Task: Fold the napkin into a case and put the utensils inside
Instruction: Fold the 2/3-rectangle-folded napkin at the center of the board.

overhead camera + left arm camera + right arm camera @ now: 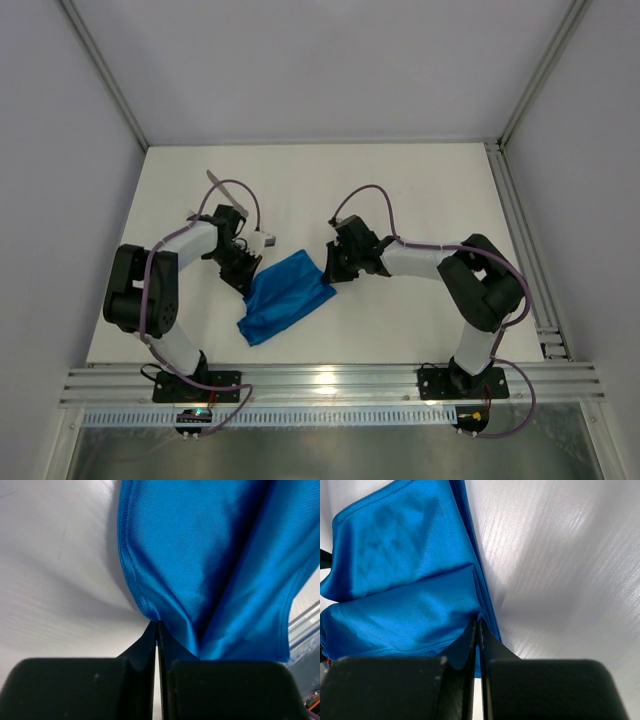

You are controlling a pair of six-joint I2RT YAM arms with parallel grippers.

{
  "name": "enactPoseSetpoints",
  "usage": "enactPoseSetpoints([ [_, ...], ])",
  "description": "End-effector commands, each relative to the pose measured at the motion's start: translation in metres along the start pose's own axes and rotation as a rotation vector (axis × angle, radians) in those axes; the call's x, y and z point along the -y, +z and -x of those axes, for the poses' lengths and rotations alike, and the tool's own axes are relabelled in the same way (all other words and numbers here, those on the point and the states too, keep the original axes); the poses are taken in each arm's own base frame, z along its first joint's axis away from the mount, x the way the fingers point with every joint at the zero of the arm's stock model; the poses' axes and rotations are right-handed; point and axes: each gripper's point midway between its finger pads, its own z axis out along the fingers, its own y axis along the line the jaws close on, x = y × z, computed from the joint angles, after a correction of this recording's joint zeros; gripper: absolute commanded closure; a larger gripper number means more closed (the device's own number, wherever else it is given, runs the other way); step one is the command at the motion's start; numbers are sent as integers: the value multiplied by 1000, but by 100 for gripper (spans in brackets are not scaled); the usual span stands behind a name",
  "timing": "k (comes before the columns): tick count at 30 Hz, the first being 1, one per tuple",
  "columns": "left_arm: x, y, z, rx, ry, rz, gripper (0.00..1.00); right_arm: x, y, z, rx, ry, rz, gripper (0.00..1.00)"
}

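Observation:
The bright blue napkin (285,296) lies rumpled and partly folded on the white table between the two arms. My left gripper (251,284) is at its left edge. In the left wrist view the jaws of this gripper (157,625) are shut on a fold of the napkin (210,565). My right gripper (327,274) is at the napkin's upper right corner. The right wrist view shows it (478,622) shut on the napkin's (405,570) doubled edge. A slim silver utensil (214,181) lies behind the left arm, partly under its cable. No other utensil shows.
The white table (400,200) is boxed in by grey walls on three sides. An aluminium rail (330,381) runs along the near edge by the arm bases, and another rail (520,240) runs down the right side.

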Motion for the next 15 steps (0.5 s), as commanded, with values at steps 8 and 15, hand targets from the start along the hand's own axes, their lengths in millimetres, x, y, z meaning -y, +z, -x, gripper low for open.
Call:
enactPoseSetpoints([
  [8, 43, -40, 21, 195, 233, -26, 100, 10, 0, -8, 1, 23, -58, 96],
  [15, 73, -24, -5, 126, 490, -10, 100, 10, 5, -10, 3, 46, -53, 96],
])
